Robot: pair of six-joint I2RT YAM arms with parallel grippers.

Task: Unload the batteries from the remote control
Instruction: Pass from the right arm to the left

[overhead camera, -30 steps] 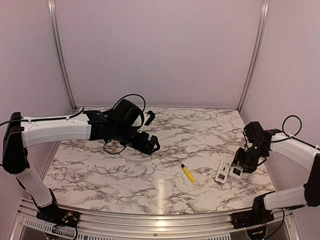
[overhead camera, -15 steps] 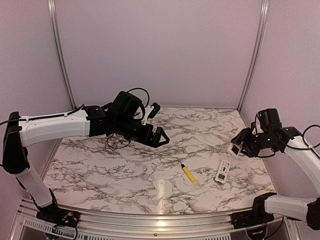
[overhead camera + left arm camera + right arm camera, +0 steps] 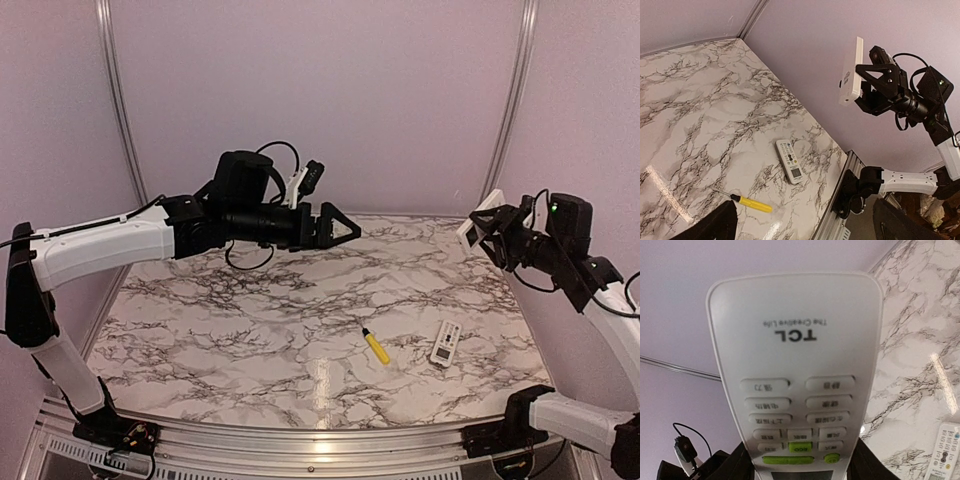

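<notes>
Seen from the top external camera, the left end effector (image 3: 340, 227) is hovering high above the middle of the tabletop (image 3: 230, 330). Its fingers are standing spread apart and are holding nothing. The right end effector (image 3: 497, 234) is hovering in the air at the far right side and is pinching a white remote (image 3: 482, 222), well above the surface. A second remote (image 3: 446, 343) is lying flat on the tabletop at the near right, below the right end effector and well apart from it. A yellow-handled screwdriver (image 3: 376, 346) is lying near this second remote, on its left, not touching it.

In the left wrist view, the two dark fingers (image 3: 715, 227) of the left end effector are showing at the bottom corners, wide apart. The white remote is standing almost upright in the air, edge-on to this camera, with the right end effector clamped on it from the side. The second remote is lying with its buttons up, and the screwdriver is lying nearer to this camera.

In the right wrist view, the white remote is filling the picture, with its button face and the letters TCL turned to the lens. Its display end is sitting between the two dark fingers (image 3: 732, 465), which are pressing on its long edges.

I cannot tell where the batteries are sitting.
</notes>
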